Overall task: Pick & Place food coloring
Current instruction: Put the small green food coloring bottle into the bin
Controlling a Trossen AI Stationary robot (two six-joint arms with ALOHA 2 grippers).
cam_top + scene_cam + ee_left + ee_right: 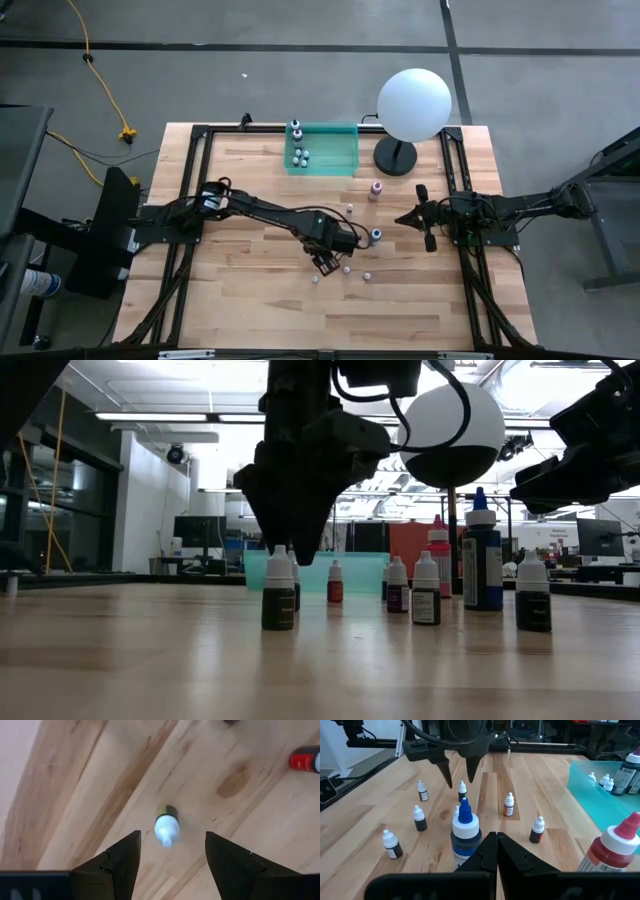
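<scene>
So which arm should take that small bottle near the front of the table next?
Left. Its tool hangs open directly over the small bottle, fingers either side of the white cap. The right tool sits shut right of the table's centre, beyond the blue bottle, farther from that target.

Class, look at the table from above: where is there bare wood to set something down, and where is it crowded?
Bare wood lies along the table's near edge, and on the left between the frame rail and the left gripper. It is crowded mid-table, where small bottles stand scattered around that gripper, across to the blue bottle by the right gripper. The tray already holds bottles.
</scene>
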